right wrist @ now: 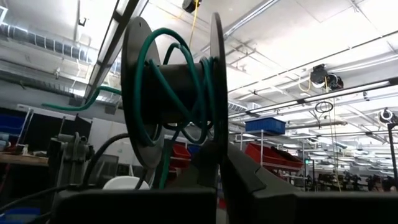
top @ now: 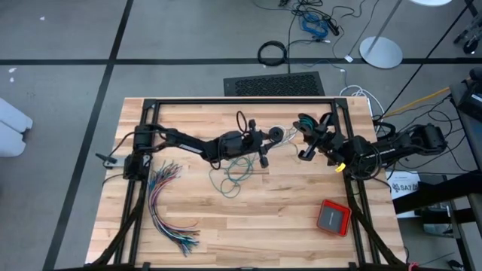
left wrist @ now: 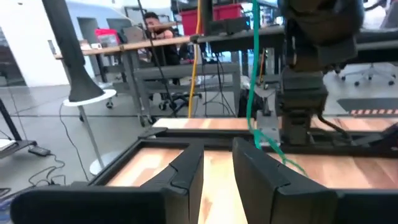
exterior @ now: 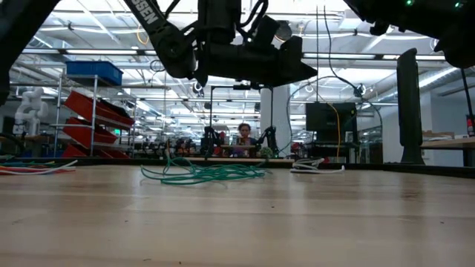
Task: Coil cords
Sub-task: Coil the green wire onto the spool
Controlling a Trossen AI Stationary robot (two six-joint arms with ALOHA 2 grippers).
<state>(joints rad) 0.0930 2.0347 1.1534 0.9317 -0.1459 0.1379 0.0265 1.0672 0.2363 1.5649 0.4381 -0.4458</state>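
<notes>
The right gripper is pinched tight on the rim of a black plastic spool, held up off the light wooden table. Thin teal-green cord is wound round the spool. The left gripper is in the air just beside the spool, fingers a little apart, and I cannot tell if it holds anything. More of the green cord lies in loose loops on the table, near the left gripper and below it. A flat red box sits well apart from the spool.
</notes>
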